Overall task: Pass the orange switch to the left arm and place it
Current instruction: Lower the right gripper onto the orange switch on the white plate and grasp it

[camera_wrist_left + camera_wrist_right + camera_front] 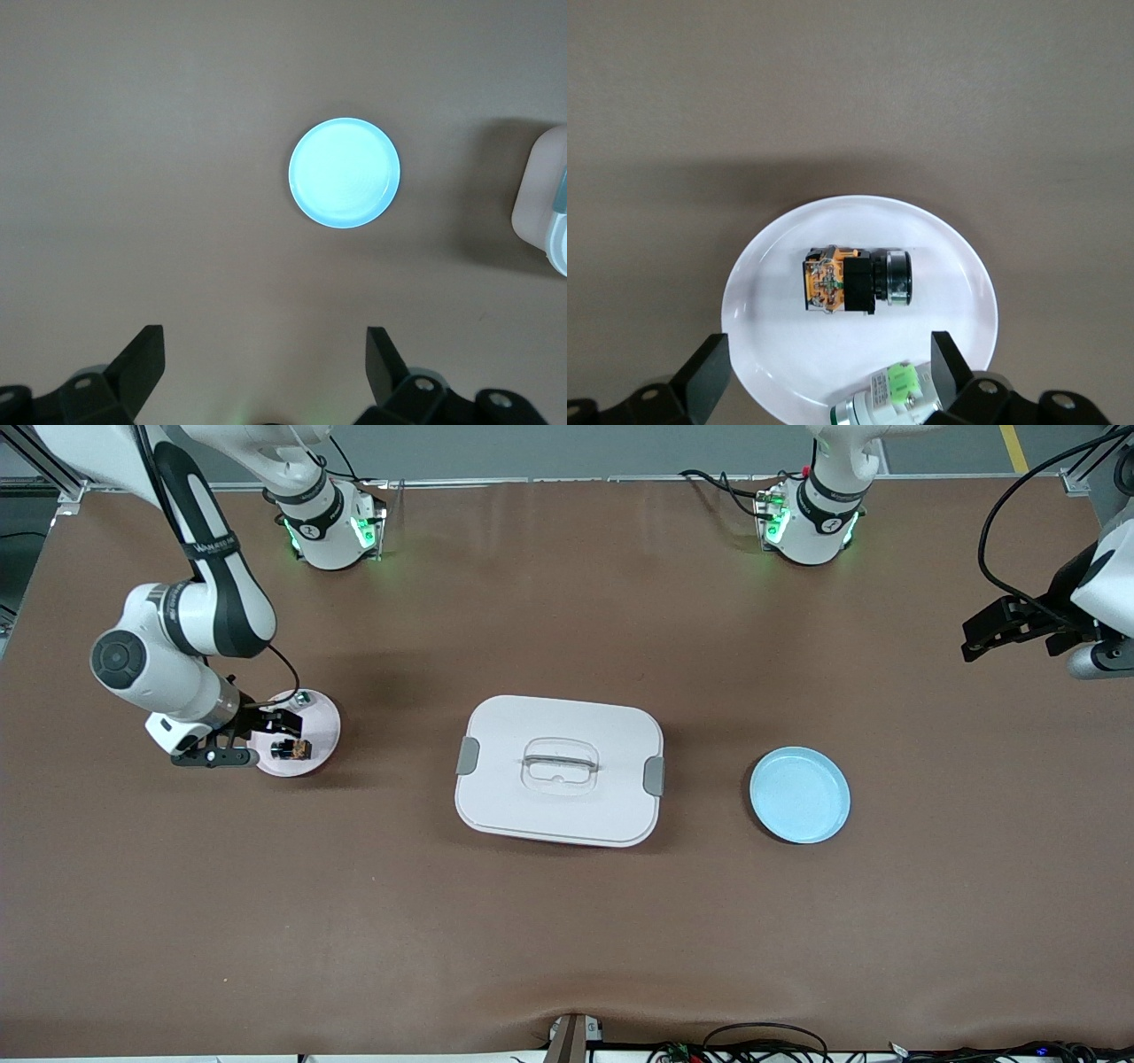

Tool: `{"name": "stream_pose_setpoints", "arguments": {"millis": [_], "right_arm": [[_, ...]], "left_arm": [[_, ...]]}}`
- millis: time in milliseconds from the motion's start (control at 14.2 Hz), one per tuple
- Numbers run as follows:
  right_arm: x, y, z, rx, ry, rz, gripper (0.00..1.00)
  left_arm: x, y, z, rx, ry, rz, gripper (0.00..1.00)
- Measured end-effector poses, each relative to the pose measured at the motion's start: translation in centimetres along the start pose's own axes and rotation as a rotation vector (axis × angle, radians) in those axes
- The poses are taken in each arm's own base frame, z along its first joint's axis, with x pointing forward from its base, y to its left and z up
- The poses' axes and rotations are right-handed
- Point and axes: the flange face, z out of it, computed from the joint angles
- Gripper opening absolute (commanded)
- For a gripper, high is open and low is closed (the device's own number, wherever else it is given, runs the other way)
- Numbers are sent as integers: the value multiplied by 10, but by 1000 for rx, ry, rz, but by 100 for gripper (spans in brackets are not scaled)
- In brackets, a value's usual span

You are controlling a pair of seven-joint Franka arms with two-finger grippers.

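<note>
From high across the table (567, 921) we face both arm bases, taking in the whole scene. Our left wrist camera looks straight down from well up at the blue plate (344, 173), which the front view shares (799, 794). Our right wrist camera looks down closely on the white plate (859, 305), also shared (321, 726).

box (559, 771) mid-table between plates, bare table around
</note>
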Motion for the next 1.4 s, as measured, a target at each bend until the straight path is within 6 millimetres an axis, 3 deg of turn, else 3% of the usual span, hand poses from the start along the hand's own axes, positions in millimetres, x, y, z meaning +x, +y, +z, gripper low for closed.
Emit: {"name": "stream_pose_setpoints", "arguments": {"millis": [421,1405], "right_arm": [[5,2,33,-17,2,-15,100],[14,8,67,-27,-22,-19,100]], "left_arm": [[3,-4,4,0,-6,-7,100],[12,-7,10,-3,-13,-13,100]]}}
